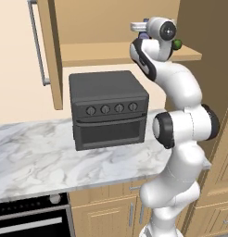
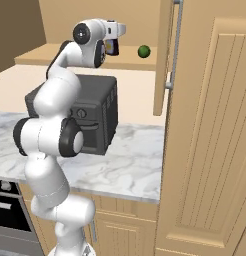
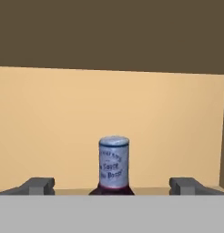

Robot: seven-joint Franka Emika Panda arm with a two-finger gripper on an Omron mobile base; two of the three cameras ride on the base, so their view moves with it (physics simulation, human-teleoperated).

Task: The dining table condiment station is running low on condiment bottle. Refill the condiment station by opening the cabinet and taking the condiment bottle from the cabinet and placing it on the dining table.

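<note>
The cabinet stands open, its left door swung out with a grey bar handle. On its shelf stands the condiment bottle, dark with a blue neck and cap. My gripper is open at shelf height, one fingertip on each side of the bottle's neck and well apart from it. From the right, the bottle shows just under the hand. From the left, the hand reaches into the cabinet. The dining table is out of view.
A small green fruit lies on the same shelf, right of the bottle. A dark toaster oven sits on the marble worktop below. The right cabinet door hangs open beside a tall wooden cupboard.
</note>
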